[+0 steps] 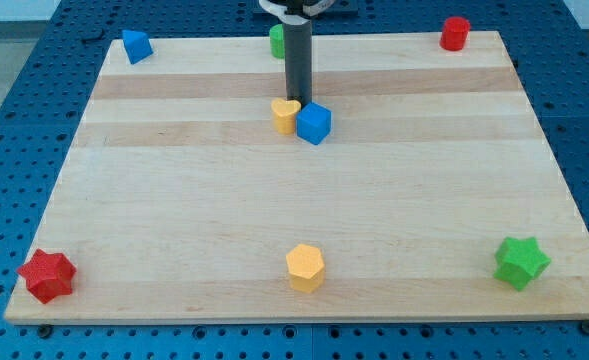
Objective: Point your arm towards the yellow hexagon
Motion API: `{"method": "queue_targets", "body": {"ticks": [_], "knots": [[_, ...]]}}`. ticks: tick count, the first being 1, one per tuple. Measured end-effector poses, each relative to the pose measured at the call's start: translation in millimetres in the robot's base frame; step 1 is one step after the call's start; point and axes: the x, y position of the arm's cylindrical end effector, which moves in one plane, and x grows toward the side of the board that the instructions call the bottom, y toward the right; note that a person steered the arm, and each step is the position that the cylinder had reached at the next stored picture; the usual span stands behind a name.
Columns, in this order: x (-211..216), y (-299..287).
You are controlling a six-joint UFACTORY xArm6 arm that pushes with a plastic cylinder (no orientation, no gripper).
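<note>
The yellow hexagon lies near the view's bottom edge of the wooden board, about in the middle. My dark rod comes down from the view's top and its tip ends just above a yellow heart and a blue cube, which sit side by side. The tip is far from the yellow hexagon, which lies almost straight below it in the view.
A green block is partly hidden behind the rod at the top. A blue block sits top left, a red cylinder top right, a red star bottom left, a green star bottom right.
</note>
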Motion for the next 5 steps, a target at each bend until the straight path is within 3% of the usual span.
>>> {"method": "queue_targets", "body": {"ticks": [2,5], "knots": [[-7,-55],[-1,-91]]}}
